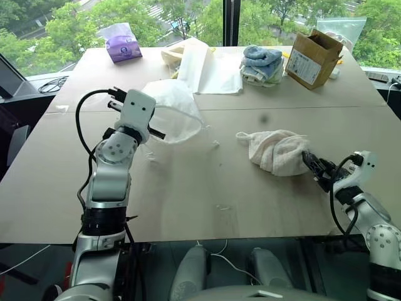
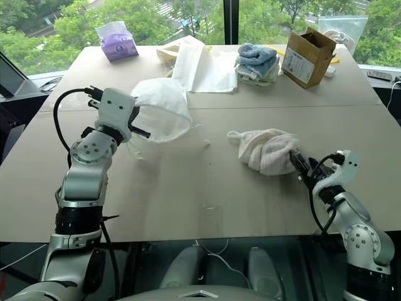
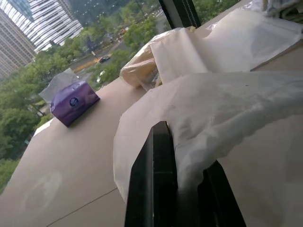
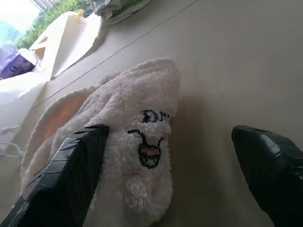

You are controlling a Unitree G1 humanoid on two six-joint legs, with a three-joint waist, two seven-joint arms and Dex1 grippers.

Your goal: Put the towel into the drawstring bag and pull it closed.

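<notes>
towel (image 1: 276,150) touching open right pincer (image 1: 311,164)

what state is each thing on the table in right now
drawstring bag: lifted at its edge, pinched by the shut left gripper
towel: bunched on the table, outside the bag
right gripper: open, fingers astride the towel's end
cardboard box: flaps open
flat white bag: lying flat
blue and white towels: piled
tissue pack: tissue sticking out the top
</notes>
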